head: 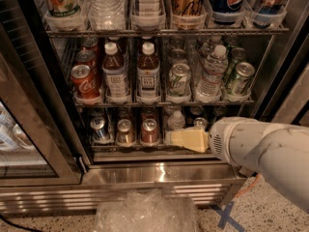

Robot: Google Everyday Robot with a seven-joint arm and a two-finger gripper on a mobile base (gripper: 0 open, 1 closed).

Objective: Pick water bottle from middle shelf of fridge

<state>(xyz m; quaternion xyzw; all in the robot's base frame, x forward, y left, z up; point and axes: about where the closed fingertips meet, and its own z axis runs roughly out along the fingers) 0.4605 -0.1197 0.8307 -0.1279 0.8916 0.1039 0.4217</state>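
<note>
The water bottle [212,74] is clear and ribbed with a white cap and stands upright on the middle shelf [164,102] of the fridge [159,170], right of centre, between two green cans. My gripper [186,139] is cream coloured on a white arm. It points left, low in front of the bottom rack of small cans. It is below the water bottle, a little to its left, and not touching it.
Two brown tea bottles [147,71] and red cola cans [83,80] fill the middle shelf's left side. The open glass door [29,129] stands at the left. A crumpled clear plastic bag [145,214] lies on the floor in front. The top rack holds cans and bottles.
</note>
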